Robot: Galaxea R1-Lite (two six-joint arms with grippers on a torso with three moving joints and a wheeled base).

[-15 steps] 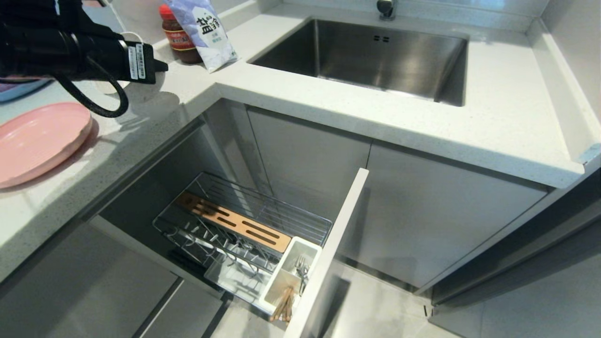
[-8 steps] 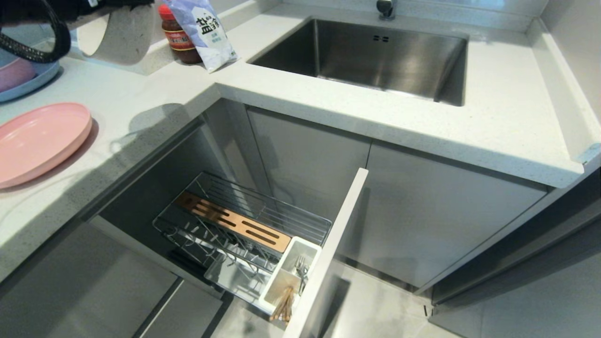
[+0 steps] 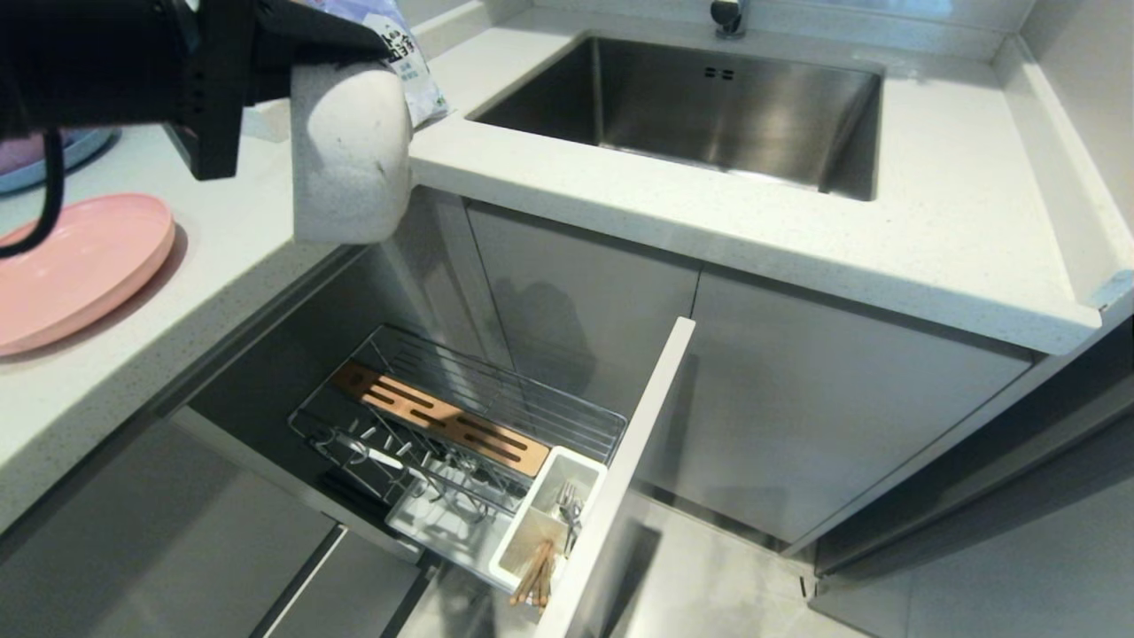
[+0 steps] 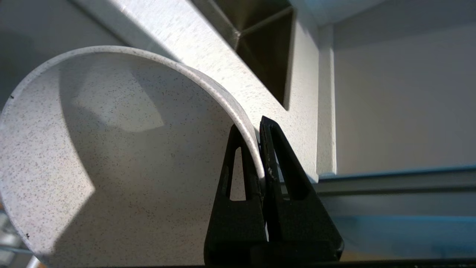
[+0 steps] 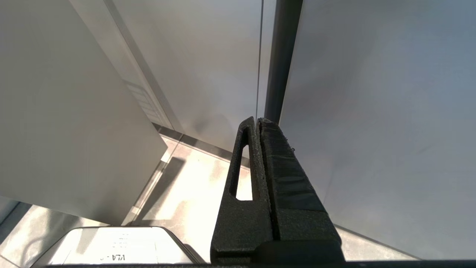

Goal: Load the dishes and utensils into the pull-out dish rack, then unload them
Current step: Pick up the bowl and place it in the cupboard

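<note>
Left pincer (image 4: 260, 149) clamps the speckled bowl (image 3: 350, 151) by its thin rim, aloft over the counter (image 3: 620, 195) edge — rigid, smooth, likely breakable, so that narrow hold could slip.

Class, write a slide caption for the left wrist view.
Left gripper pinches the rim of the cream-white speckled bowl above the white countertop.

Steel sink (image 3: 709, 106) in the countertop (image 3: 930, 239) — salt bag (image 3: 409, 66) beside.

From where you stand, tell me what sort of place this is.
A home kitchen, most likely: a steel sink set in a pale counter, a pull-out dish rack below with a fork and chopsticks.
</note>
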